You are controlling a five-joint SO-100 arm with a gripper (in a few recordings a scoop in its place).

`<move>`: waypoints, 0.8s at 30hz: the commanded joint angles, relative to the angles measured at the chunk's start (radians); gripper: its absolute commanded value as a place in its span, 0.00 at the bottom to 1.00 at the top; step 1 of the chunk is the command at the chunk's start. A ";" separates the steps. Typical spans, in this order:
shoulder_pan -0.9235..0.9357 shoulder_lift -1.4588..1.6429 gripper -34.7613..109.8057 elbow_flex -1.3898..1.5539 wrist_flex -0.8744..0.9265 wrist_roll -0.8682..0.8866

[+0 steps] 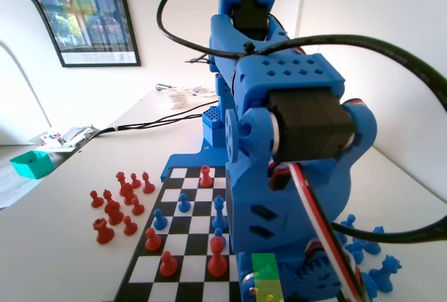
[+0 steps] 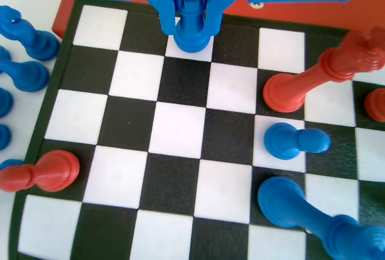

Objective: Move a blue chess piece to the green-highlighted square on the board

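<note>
The gripper (image 2: 191,16) is clenched around a blue chess piece (image 2: 192,22) with a notched, rook-like top. Its base sits on or just above a white square at the far edge of the board (image 2: 180,127) in the wrist view. In the fixed view the green-highlighted square (image 1: 266,271) shows at the near edge, over the arm's body, so the cell itself is hidden.

Risks: the piece may be set off-centre, or tip when let go. The upright red piece (image 2: 313,79), right of the held piece, is near enough to get knocked.

Containers: a teal tray (image 1: 31,163) sits off the worktop (image 1: 63,246), far left of the board; contents cannot be told.
</note>
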 commanded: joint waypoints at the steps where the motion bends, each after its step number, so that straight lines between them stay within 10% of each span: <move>1: -0.014 0.058 0.25 -0.072 0.054 -0.020; 24: -0.026 0.176 0.28 0.078 0.095 -0.035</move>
